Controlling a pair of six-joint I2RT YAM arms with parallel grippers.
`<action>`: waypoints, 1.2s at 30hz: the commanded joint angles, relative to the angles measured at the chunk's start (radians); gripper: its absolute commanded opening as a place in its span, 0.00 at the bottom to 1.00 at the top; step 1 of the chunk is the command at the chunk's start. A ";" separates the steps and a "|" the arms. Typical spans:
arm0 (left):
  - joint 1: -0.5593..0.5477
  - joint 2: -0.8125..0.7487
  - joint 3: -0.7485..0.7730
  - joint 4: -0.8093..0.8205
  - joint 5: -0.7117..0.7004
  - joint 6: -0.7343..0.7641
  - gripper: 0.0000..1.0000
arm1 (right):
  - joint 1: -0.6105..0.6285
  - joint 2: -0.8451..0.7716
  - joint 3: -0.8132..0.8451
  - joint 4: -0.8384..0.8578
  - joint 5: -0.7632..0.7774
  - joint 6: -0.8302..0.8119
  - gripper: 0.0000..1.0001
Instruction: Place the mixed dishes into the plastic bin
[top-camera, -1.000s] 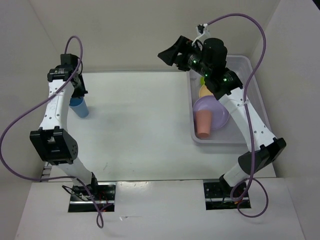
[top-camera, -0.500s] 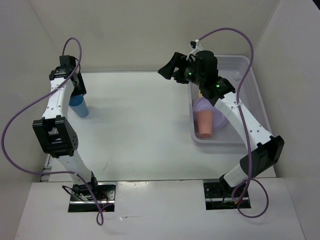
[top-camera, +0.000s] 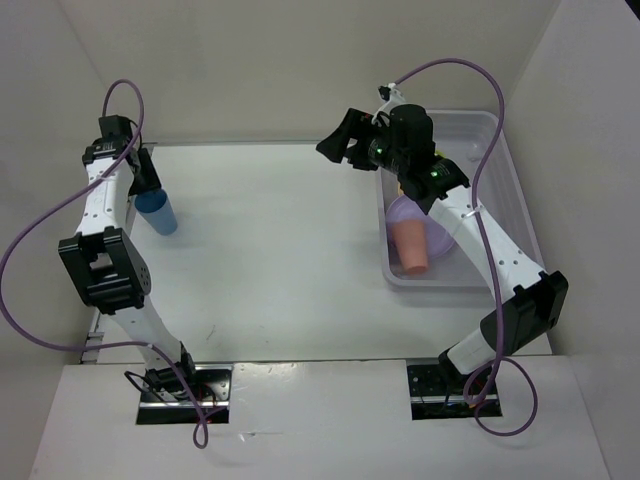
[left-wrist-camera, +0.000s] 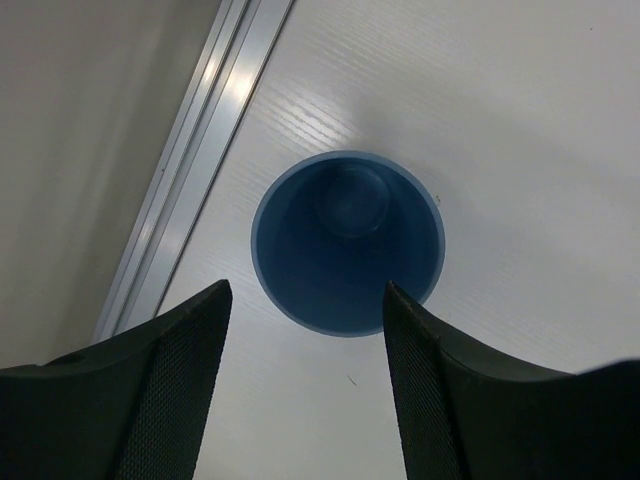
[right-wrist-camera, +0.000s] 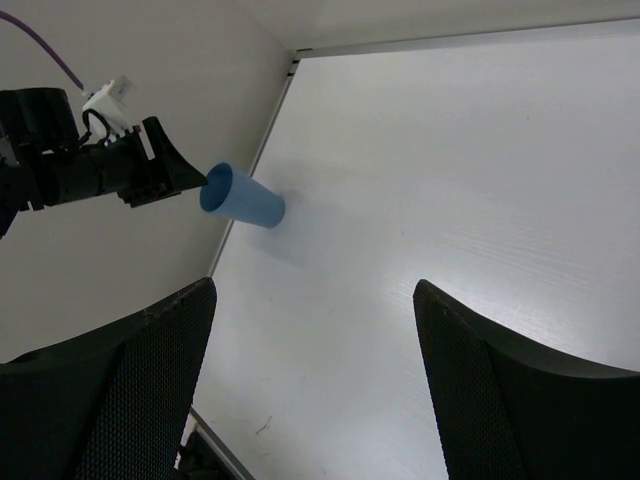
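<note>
A blue cup (top-camera: 158, 212) stands upright on the white table at the far left, close to the wall. My left gripper (top-camera: 146, 180) hovers just above it, open; the wrist view looks down into the cup (left-wrist-camera: 347, 240), which lies beyond the spread fingertips (left-wrist-camera: 212, 300). The plastic bin (top-camera: 470, 117) sits at the right and holds a lavender plate (top-camera: 418, 215) and a salmon-red cup (top-camera: 411, 250) lying on it; a pale orange plate (top-camera: 405, 186) peeks out under the arm. My right gripper (top-camera: 336, 141) hangs open and empty, left of the bin's far corner, facing the blue cup (right-wrist-camera: 244, 200).
An aluminium rail (left-wrist-camera: 200, 150) runs along the table's left edge beside the cup. White walls close in the left, back and right sides. Purple cables (top-camera: 470, 70) loop above both arms.
My left gripper has opened and drawn back towards the left wall. The right arm has swung lower over the bin.
</note>
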 joint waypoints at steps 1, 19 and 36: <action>0.008 0.022 0.002 0.025 0.012 0.015 0.70 | 0.009 -0.027 -0.002 0.048 0.003 -0.018 0.85; 0.096 0.100 -0.028 0.025 0.023 -0.014 0.57 | 0.009 -0.018 -0.002 0.066 -0.018 -0.009 0.85; -0.051 0.019 -0.009 0.005 0.159 -0.005 0.00 | 0.009 -0.018 -0.022 0.005 0.011 -0.038 0.85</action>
